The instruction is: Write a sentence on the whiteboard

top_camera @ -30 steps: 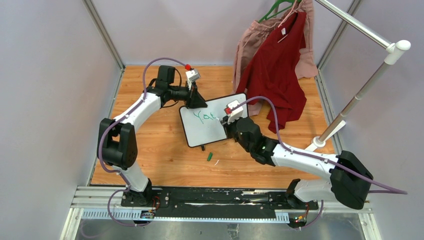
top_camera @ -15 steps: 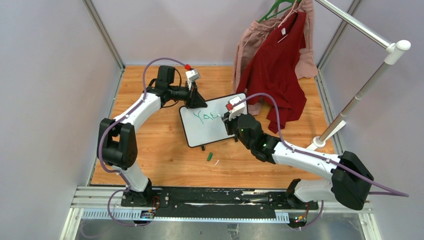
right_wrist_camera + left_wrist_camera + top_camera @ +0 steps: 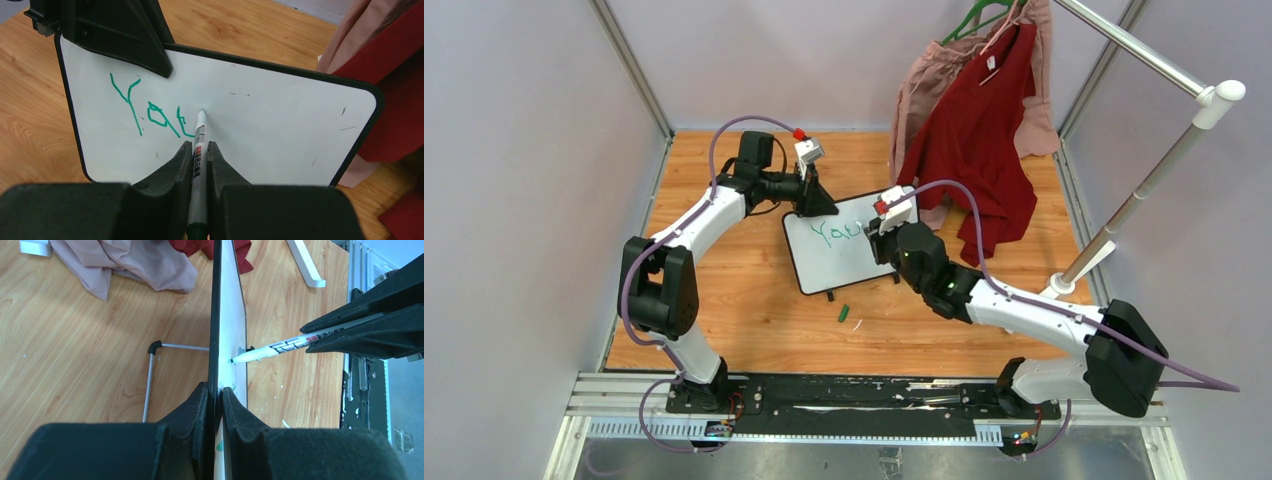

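Whiteboard (image 3: 839,250): propped at a tilt in the middle of the tabletop (image 3: 724,330), between the two arms.
Support leg (image 3: 150,375): behind the whiteboard, resting on the tabletop.
Left tool (image 3: 216,390): at the whiteboard's far left corner, one finger on each face of the edge.
Lettering (image 3: 147,112): on the upper left part of the whiteboard, just below the left tool.
Marker (image 3: 200,132): between the fingers of the right tool (image 3: 199,147), its tip on the whiteboard just right of the lettering.
Small piece (image 3: 845,313): on the tabletop, in front of the whiteboard, apart from it.
Garments (image 3: 972,140): hanging behind and to the right of the whiteboard.
Rack pole (image 3: 1152,186): far right, slanting down to the tabletop's right edge.
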`<move>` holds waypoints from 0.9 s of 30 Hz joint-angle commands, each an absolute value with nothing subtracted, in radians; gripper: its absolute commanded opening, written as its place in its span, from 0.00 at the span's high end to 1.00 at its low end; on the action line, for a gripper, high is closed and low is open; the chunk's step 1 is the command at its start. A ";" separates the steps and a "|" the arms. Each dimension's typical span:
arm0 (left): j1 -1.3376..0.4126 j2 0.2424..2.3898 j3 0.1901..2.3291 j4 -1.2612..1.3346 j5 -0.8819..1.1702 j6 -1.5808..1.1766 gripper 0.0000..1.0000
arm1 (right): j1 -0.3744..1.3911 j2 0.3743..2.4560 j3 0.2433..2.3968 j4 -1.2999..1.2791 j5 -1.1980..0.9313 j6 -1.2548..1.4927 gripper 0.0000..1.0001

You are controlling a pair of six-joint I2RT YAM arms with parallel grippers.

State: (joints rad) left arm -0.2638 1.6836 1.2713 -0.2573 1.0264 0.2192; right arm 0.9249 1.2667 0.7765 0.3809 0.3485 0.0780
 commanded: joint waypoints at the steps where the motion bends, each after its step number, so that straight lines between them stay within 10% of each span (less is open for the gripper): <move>1: -0.264 1.674 1.246 -0.235 0.985 0.243 0.99 | 0.910 1.194 0.759 0.372 0.357 0.073 1.00; 27: -0.264 1.661 1.237 -0.223 0.976 0.238 0.99 | 0.859 1.185 0.761 0.358 0.436 0.094 1.00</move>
State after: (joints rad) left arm -0.2638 1.6756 1.2625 -0.2485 1.0237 0.2119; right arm 0.8738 1.1782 0.7341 0.3386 0.3923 0.0818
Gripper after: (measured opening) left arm 0.177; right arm 0.148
